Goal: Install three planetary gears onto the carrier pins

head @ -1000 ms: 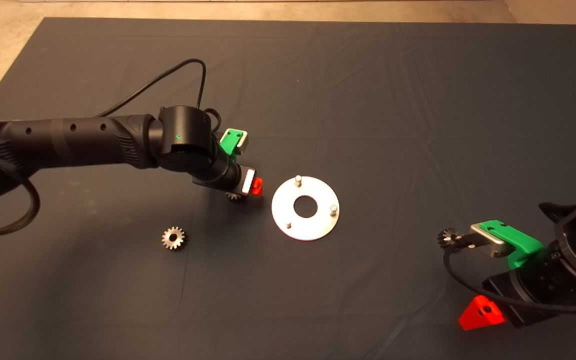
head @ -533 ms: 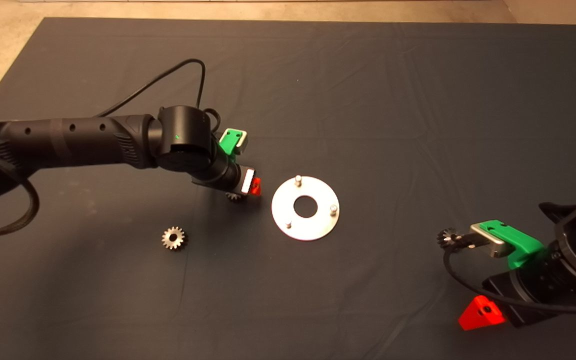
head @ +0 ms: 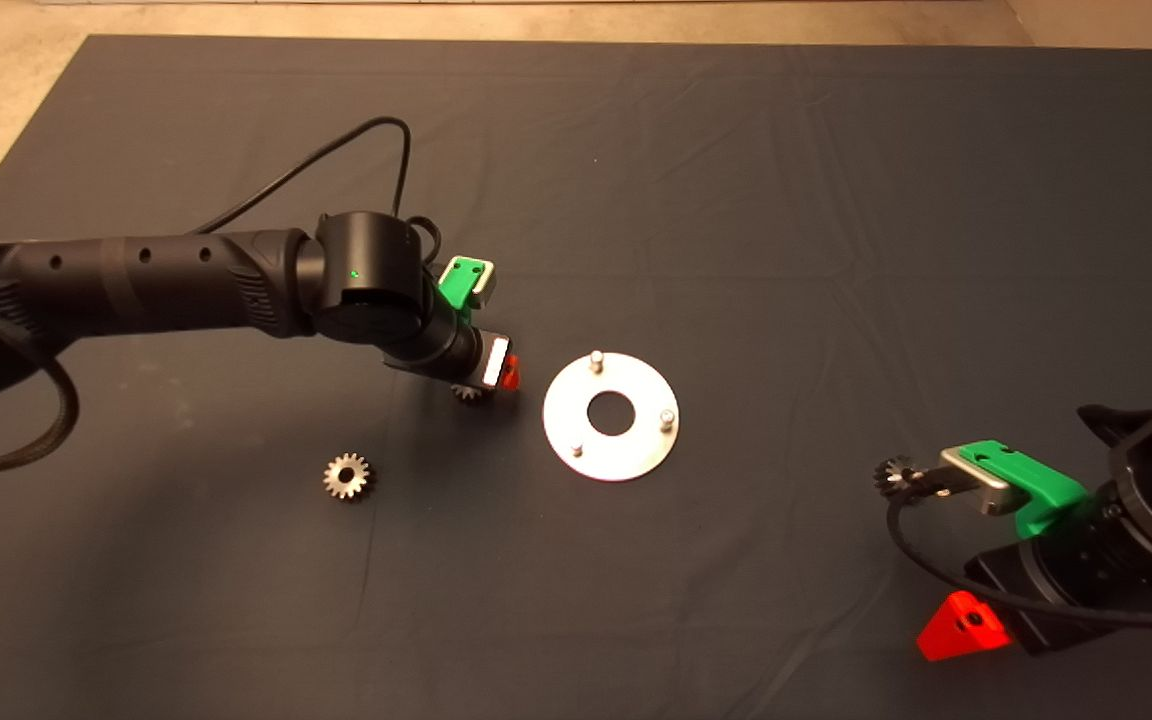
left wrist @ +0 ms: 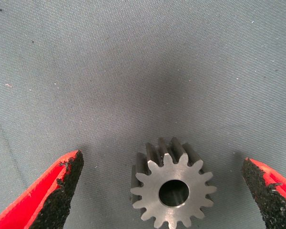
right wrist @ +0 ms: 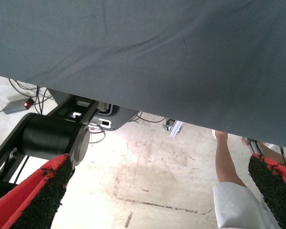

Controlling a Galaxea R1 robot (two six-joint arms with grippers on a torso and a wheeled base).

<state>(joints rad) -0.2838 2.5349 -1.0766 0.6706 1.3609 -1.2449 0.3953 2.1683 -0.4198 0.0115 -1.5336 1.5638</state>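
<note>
The right gripper [head: 946,478] waits at the near right edge, fingers spread, beside one gear [head: 898,474]. Another gear [head: 349,476] lies free. The left gripper [left wrist: 164,191], fingers wide apart, straddles a third gear [left wrist: 173,192] just beside the disc [head: 636,450] with bare carrier pins [head: 596,360]. Picking step: next it must close on the gear.

bare mat [left wrist: 133,71] either side of gear [left wrist: 172,191], between spread left hand [left wrist: 164,195] fingers

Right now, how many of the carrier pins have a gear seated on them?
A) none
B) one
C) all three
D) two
A: all three carrier pins stand bare on the disc, with one gear loose on the mat, another between the left gripper's open jaws, and a third by the right gripper.
</note>
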